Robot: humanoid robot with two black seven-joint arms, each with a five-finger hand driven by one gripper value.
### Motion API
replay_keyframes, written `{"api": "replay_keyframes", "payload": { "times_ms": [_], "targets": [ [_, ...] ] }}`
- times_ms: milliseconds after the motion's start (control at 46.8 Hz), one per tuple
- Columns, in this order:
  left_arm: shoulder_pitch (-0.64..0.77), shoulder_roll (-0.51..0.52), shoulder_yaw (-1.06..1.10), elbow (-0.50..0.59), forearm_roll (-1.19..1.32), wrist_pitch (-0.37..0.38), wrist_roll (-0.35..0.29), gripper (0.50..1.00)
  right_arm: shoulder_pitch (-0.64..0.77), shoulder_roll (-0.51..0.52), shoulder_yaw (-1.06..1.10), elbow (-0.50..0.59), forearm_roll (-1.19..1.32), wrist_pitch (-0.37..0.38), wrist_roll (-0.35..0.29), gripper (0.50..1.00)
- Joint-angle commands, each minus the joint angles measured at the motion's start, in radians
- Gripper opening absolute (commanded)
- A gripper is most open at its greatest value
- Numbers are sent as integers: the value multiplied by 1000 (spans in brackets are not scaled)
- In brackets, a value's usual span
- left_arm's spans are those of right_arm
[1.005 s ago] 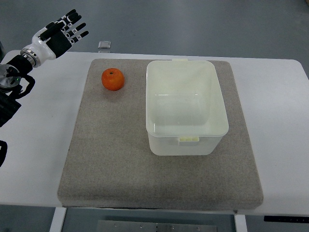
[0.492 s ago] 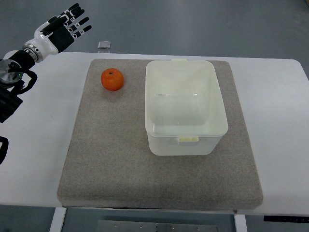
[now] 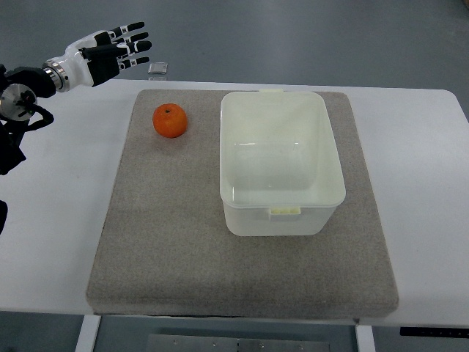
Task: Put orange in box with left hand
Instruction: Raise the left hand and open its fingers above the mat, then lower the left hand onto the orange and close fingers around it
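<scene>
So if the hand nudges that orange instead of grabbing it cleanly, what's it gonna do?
The orange looks round and sits free on the mat, so a sideways nudge would probably roll it. The mat's felt-like surface may slow it soon. It looks firm, so the left hand, open now, likely needs its fingers wrapped well around it.

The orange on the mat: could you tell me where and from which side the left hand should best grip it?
Judging by its round shape, grip the orange around its middle, from above and the left: the box stands to its right, and the open left hand is up-left.
</scene>
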Motion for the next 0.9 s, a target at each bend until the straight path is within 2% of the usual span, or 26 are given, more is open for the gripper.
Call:
{"api": "replay_keyframes", "payload": {
  "times_ms": [0, 150, 513, 813, 877],
  "targets": [
    [2, 17, 0, -36, 118, 0, -47, 994, -1, 0, 0, 0, 0, 0, 0, 926],
    [0, 45, 0, -90, 313, 0, -101, 994, 1, 0, 0, 0, 0, 0, 0, 926],
    [-4, 72, 7, -180, 673, 0, -113, 990, 1, 0, 0, 0, 0, 0, 0, 926],
    [-24, 77, 105, -266, 880, 1, -177, 984, 1, 0, 1, 0, 0, 1, 0, 926],
    [-24, 77, 111, -280, 940, 20, -196, 984, 1, 0, 0, 0, 0, 0, -1, 926]
  ]
}}
